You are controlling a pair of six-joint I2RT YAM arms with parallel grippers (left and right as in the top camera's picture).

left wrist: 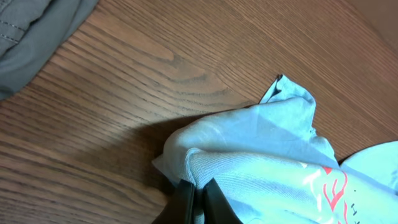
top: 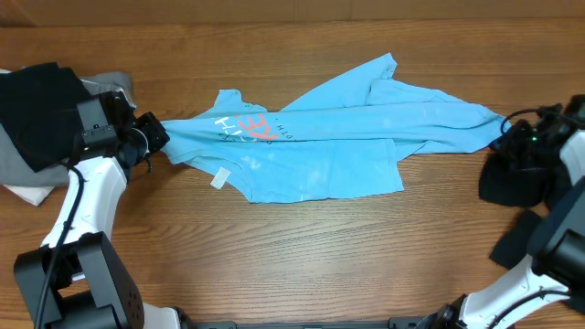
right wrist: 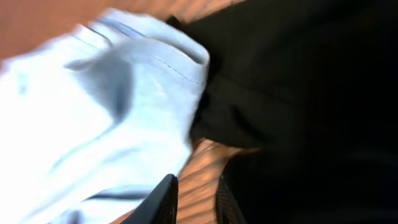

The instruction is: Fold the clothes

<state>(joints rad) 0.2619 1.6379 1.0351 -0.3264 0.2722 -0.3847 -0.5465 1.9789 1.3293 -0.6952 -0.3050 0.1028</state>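
Observation:
The light blue T-shirt [top: 320, 146] of the clothes lies stretched across the middle of the table, with red and white lettering near its left end. My left gripper [top: 155, 139] is shut on that left end; the left wrist view shows blue fabric [left wrist: 267, 155] pinched between the jaws of the left gripper [left wrist: 198, 194]. My right gripper [top: 508, 137] sits at the shirt's right tip. In the right wrist view the right gripper [right wrist: 196, 199] is open over bare wood, with the blue shirt [right wrist: 93, 112] to its left and a black garment [right wrist: 298, 93] to its right.
A pile of clothes lies at the far left: a black garment [top: 37, 100], a grey one [top: 114, 84] [left wrist: 25, 31] and a white one [top: 27, 192]. Another black garment [top: 512, 181] lies at the right edge, under my right arm.

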